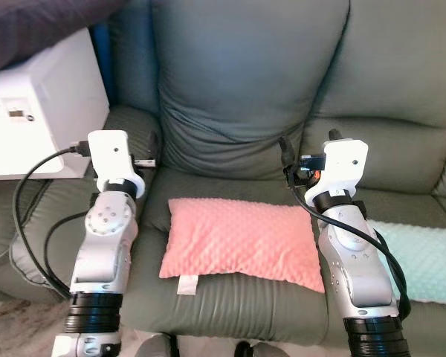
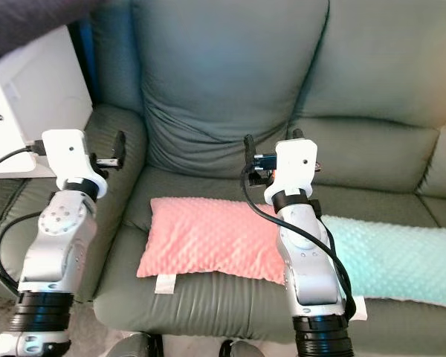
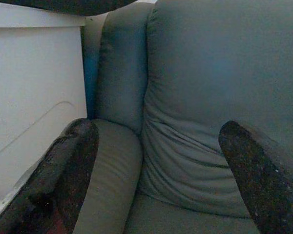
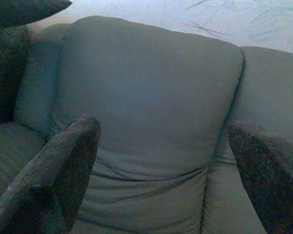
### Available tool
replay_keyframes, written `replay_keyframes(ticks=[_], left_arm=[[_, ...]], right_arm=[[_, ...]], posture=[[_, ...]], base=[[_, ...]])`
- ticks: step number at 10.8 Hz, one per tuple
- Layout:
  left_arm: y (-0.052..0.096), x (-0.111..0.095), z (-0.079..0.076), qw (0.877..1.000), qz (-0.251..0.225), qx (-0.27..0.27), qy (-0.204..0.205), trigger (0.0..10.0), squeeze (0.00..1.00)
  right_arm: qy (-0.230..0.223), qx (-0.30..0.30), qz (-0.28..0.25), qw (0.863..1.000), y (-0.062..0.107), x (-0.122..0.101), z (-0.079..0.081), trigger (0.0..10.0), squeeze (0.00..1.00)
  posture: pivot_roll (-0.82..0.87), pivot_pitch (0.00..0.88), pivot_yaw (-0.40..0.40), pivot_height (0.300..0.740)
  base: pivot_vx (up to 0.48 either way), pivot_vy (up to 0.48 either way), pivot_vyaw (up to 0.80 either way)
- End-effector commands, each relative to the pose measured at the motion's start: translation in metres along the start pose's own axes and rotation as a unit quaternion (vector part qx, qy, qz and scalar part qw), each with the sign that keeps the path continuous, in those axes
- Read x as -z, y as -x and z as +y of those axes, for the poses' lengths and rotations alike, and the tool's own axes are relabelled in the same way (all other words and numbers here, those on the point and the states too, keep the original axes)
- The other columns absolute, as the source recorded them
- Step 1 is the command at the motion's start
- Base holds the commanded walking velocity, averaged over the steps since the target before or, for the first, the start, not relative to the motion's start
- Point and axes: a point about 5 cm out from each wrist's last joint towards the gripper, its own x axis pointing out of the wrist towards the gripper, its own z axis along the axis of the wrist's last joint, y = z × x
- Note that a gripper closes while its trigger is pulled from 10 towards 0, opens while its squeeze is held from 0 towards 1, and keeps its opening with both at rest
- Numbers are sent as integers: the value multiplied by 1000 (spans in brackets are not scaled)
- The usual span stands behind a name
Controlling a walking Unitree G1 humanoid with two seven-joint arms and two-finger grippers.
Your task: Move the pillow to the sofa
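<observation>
**A:** Nearest the camera are the robot's two silver forearms, raised over the front edge of the sofa (image 1: 245, 97). What are the grippers doing?

**B:** The left gripper (image 3: 161, 170) has its fingers spread wide and holds nothing; it hangs above the sofa's armrest (image 1: 130, 130), facing the backrest. The right gripper (image 4: 166, 170) is spread just the same, empty, above the seat beside the pink pillow (image 1: 241, 242).

**A:** So where does the pillow stand in the task?

**B:** It lies flat on the seat cushion between the two arms, apart from both grippers. By the look of it, the pillow is already on the sofa.

**A:** Then what could go wrong?

**B:** Its front edge sits near the lip of the seat, so a forearm brushing it could probably nudge it off. The loose black cables (image 1: 30, 223) looping from the left arm might also snag the armrest or the white appliance (image 1: 44, 111) just beside it. A mint pillow (image 1: 424, 260) lies near the right arm and could be bumped too.

**A:** Any writing to read?

**B:** A small white tag (image 1: 187, 283) hangs from the pink pillow's front edge, and the appliance carries a label (image 1: 4, 111); both are too small to read.
</observation>
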Motion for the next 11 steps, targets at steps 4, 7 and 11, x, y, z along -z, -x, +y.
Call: replay_keyframes(ticks=[4,7,11], left_arm=[[1,0,0,1000,-2,11,4,10000,0],[2,1,-3,1000,0,17,8,10000,0],[3,2,-5,1000,4,23,12,10000,0]], right_arm=[[-14,-2,0,1000,-3,3,3,10000,0],[-18,-3,3,1000,-5,5,4,10000,0],[-21,-4,6,1000,-4,6,5,10000,0]], posture=[[-27,80,-45,740],[-27,85,-43,740],[-29,94,-44,740]], base=[[0,0,0],[0,0,0],[0,0,0]])
